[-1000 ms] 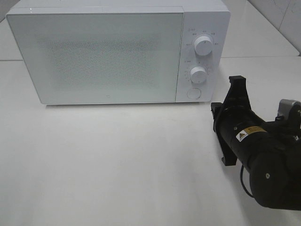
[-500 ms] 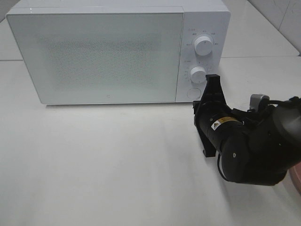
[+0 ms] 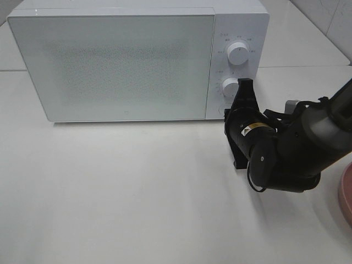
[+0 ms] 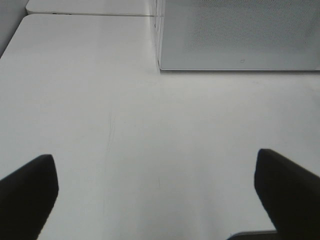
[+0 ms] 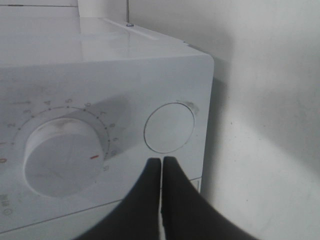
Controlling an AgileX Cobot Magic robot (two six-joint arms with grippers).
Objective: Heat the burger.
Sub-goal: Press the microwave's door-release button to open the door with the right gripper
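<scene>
No burger shows in any view. The white microwave stands at the back of the table with its door shut. My right gripper is shut and empty, its tips right in front of the control panel. In the right wrist view the right gripper points at the panel just beside the round button, next to the lower knob. Whether the tips touch the panel I cannot tell. My left gripper is open over bare table, with the microwave's front corner ahead of it.
The edge of a round pink plate shows at the right border of the table. An upper knob sits above the lower knob. White tabletop spreads in front of the microwave.
My right arm has swung left and forward, bringing its shut tips from the table's right side up to the microwave's control panel. The pink plate's edge came into view.
</scene>
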